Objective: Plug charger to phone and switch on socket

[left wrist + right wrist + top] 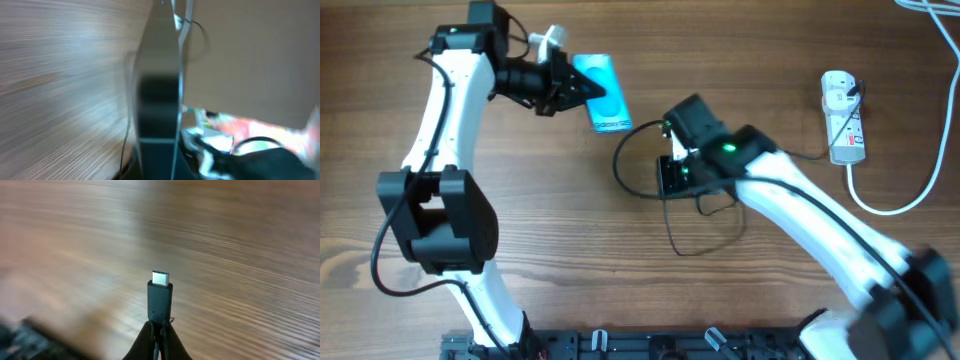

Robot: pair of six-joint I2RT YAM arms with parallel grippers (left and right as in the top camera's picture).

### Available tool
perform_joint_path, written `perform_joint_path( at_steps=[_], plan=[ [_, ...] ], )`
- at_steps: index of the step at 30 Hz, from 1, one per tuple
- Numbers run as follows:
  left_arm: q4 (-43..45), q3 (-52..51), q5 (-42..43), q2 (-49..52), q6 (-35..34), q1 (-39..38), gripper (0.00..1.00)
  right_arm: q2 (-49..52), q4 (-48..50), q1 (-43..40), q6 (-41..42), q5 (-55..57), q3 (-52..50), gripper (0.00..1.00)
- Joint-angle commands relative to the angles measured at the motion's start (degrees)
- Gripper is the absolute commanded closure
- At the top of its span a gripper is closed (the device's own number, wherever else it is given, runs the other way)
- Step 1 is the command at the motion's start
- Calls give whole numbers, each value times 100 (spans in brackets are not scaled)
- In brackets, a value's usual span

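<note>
Upper left of the overhead view: left hand [578,88] is clamped on the phone [610,100], its black fingers over the phone's left edge. Cyan screen faces up and the phone sits at a slant. The left wrist view shows it edge-on as a thin dark slab (very blurred, so I cannot tell whether it touches the surface [770,50]).

Centre of the surface: right hand [672,178] is closed on the charger [160,300], pinching it just behind the connector. In the right wrist view the dark connector stands straight up out of the fingertips [145,342], silver tip on top, with bare wood grain behind it. The tip is clear of the phone; the two are near each other but apart, the phone up and to the left of the right hand in the overhead view.

The robot arm's own thick black cable loops out left of the right hand; the thin black charger cable loops below the hand, lying on the wood, and another stretch runs right toward the socket [845,125].

Far right: white socket lies lengthwise, well apart from both hands. Its thick white cord [910,200] curves off its lower end and up the right edge.
</note>
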Motion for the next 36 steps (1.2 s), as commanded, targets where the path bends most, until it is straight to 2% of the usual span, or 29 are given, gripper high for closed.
perform_joint_path(
  at_steps=[1, 5, 10, 15, 20, 27, 32, 36],
  plan=[
    [17, 87, 905, -190, 1038, -431, 96, -752, 4, 9, -299, -619, 144, 96],
    [223, 87, 903, -190, 1182, -857, 96, -1147, 66, 9, -258, -603, 144, 96],
    [487, 87, 815, -284, 1182, -1143, 96, -1161, 11, 9, -26, -417, 144, 96],
    [717, 87, 59, -649, 1110, -1169, 96, -1161, -7, 9, 48, -313, 144, 96],
    [1176, 87, -153, -1032, 358, -1029, 96, -1156, 13, 11, 61, -201, 144, 96],
    [1147, 87, -166, -1274, 103, -1034, 96, -1156, 144, 11, 59, -186, 144, 96],
    [1130, 87, -820, -1272, -518, -1034, 96, -1156, 144, 66, -236, -50, 275, 96],
    [1082, 87, -811, -1272, -516, -1036, 96, -1156, 164, 151, -262, 247, 374, 96]
  ],
)
